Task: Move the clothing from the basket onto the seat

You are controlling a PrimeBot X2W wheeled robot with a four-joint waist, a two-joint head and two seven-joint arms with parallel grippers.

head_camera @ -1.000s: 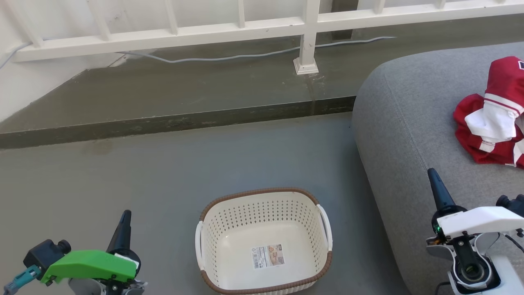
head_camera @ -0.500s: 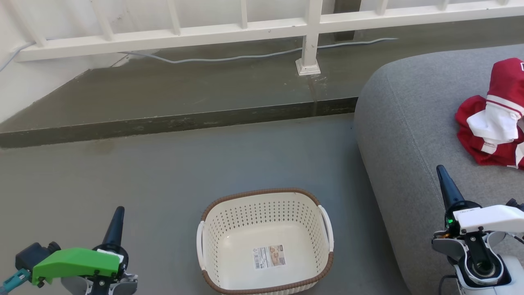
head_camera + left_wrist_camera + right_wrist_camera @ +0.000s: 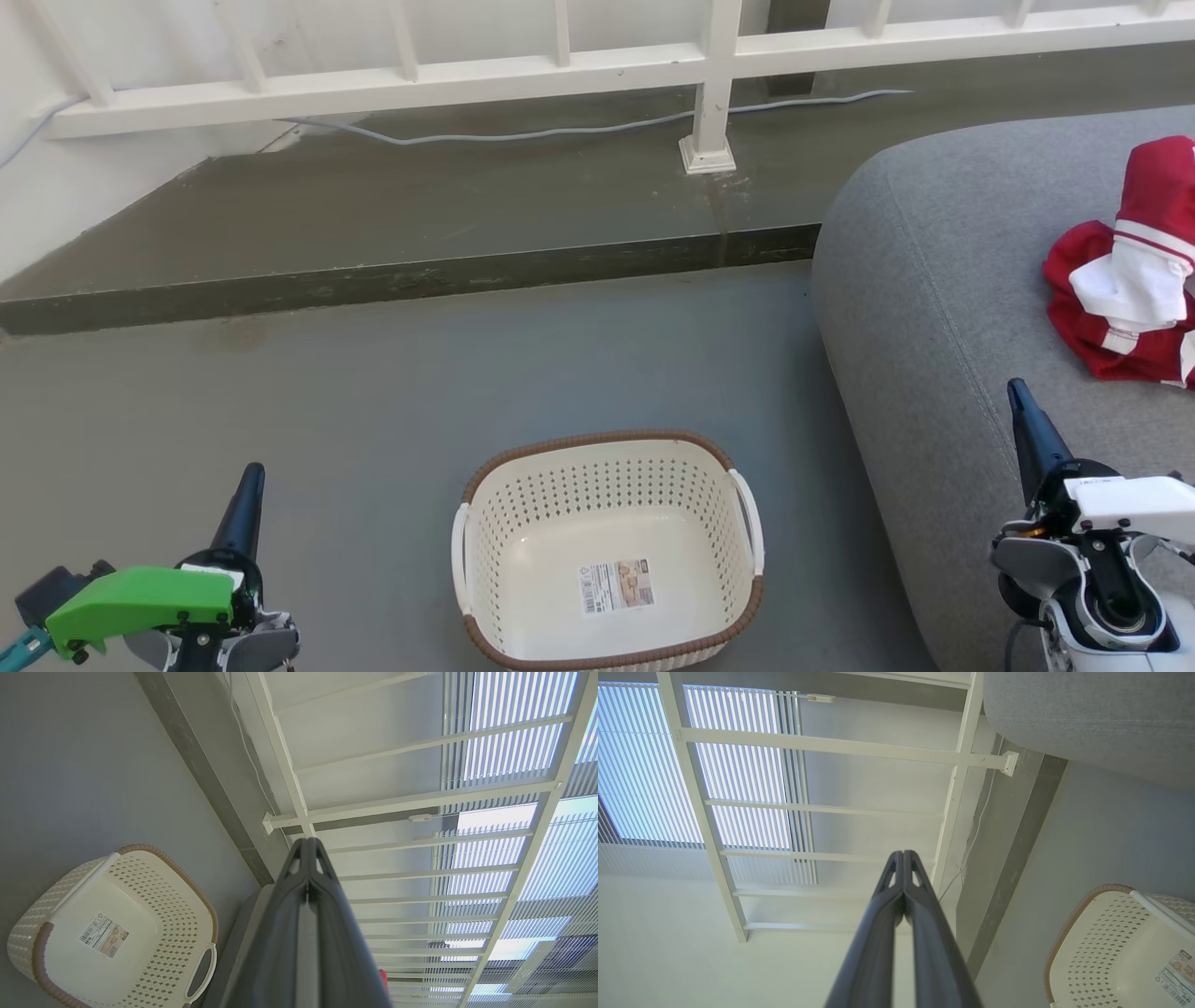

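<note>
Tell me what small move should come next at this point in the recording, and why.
Probably just lowering both arms to rest and ending the run. The basket holds nothing but its label sticker, and the red clothing already lies on the seat. The left gripper and right gripper have their fingers shut together, holding nothing, so there seems nothing left to carry.

grey floor (image 3: 373, 392), darker raised step (image 3: 420, 215) with a pale cable (image 3: 504, 137), white railing (image 3: 467, 82), daylit slatted blinds (image 3: 738, 765) behind
</note>
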